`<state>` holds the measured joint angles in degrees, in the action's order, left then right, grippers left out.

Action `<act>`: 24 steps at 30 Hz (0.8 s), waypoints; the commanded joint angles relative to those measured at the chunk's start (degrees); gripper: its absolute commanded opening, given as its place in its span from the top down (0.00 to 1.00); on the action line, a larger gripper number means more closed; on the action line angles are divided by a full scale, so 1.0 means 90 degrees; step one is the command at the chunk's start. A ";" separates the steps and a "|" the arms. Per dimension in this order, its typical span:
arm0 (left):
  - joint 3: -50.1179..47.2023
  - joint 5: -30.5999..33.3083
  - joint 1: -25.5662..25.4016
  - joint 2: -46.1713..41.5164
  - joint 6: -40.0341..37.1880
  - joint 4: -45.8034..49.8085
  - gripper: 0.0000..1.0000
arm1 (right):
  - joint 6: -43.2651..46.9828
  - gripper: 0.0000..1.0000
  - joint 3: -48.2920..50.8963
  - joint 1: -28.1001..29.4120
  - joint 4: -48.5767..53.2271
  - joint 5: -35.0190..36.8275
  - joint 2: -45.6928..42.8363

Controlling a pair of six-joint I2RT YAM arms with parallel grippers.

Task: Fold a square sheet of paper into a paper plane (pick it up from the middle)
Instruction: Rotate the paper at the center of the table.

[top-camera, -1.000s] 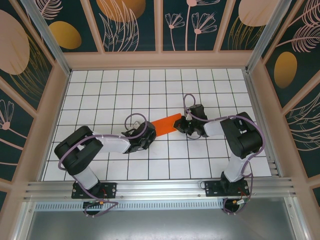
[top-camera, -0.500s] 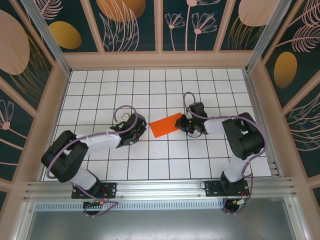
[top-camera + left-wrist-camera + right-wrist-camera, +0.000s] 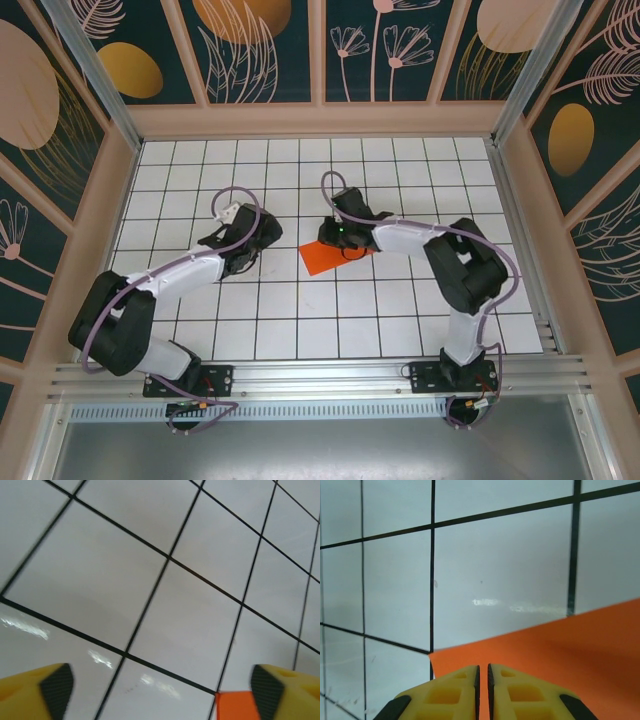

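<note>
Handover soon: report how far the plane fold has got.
Done: the orange paper looks folded into a narrow strip, no dart yet. In hand: the right gripper, nearly shut, is over its edge; the left gripper is open, apart. Left: the nose and wing folds.

Bright even light, faint glare, slight blur

One folded sheet of thin bright orange paper (image 3: 322, 260) is counted on one white grid-tiled table (image 3: 200, 170). Two robot arms are counted: the left arm (image 3: 180, 270) at 8 o'clock, the right arm (image 3: 405, 238) at 3 o'clock. Two yellow-fingered grippers are counted: the left gripper (image 3: 160, 695) and the right gripper (image 3: 483, 690).
</note>
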<state>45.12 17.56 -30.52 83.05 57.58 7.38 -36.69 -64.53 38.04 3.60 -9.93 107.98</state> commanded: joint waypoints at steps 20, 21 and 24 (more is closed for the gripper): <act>-0.0170 -0.0440 0.0667 -0.0304 -0.0717 -0.0038 0.02 | 0.2081 0.81 0.0126 0.0484 0.1674 -0.0518 -0.0180; -0.0177 -0.0542 0.0667 -0.0302 -0.0731 -0.0082 0.01 | 0.1911 0.77 0.0153 0.0366 0.1613 -0.0414 -0.0361; -0.0209 -0.0902 0.0667 -0.0309 -0.0776 -0.0281 0.01 | 0.0828 0.63 0.0211 -0.0147 0.1607 0.0430 -0.0649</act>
<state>43.90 12.78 -24.73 80.84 52.07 7.03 -23.62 -63.29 40.53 15.53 -12.49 105.82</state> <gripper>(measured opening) 0.985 0.353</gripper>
